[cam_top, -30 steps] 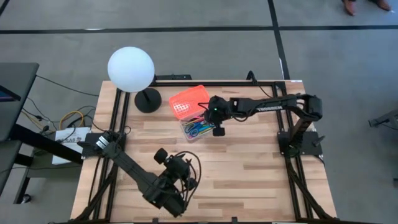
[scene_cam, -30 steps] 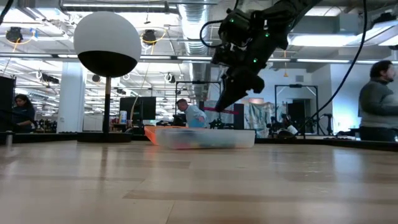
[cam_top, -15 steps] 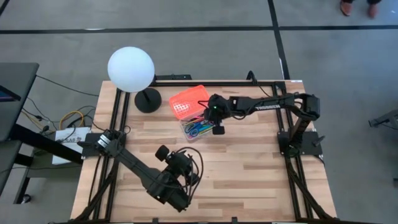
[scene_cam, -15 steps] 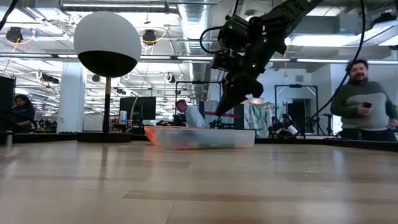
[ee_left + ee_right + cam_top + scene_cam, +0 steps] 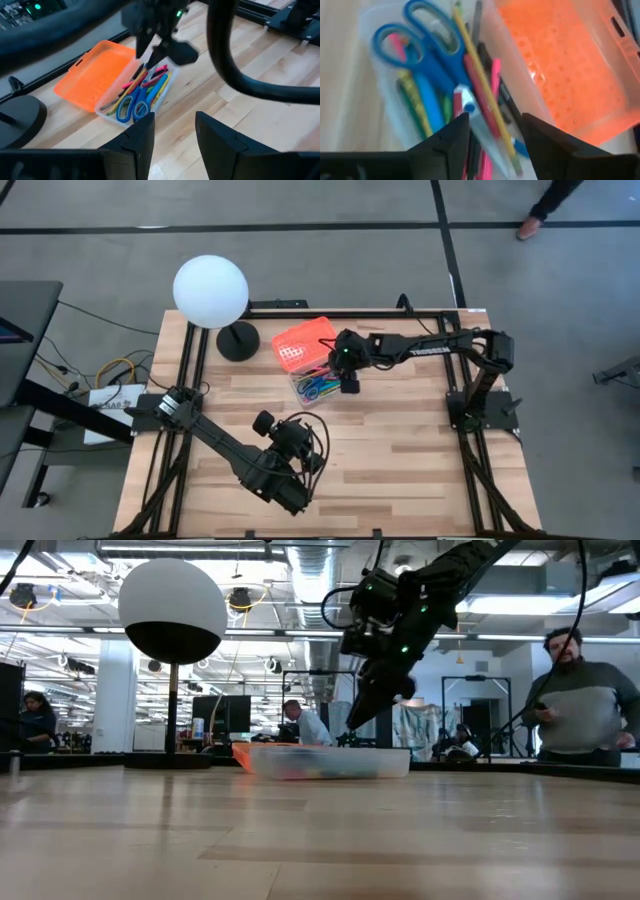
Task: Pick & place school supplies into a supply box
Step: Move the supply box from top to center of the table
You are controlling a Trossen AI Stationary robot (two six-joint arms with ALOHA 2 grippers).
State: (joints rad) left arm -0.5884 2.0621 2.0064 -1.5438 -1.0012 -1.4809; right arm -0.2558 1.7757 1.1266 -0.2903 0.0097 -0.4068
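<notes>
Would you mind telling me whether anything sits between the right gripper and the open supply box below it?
Nothing visible does. The right gripper hangs open directly over the supply box, whose orange lid is swung aside, so the tray of pens and scissors lies exposed under it. The left gripper waits nearer the table's front.

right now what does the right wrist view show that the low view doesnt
Only the right wrist view looks down into the supply box: the blue-handled scissors, a yellow pencil, a red one and a pink one lie inside. The right gripper is open and empty.

Only the low view shows the white globe lamp, the right arm hanging above the box, and a person beyond the table.

Both show the clear box with its contents and the orange lid open beside it, though the low view gives only a sliver of orange.
</notes>
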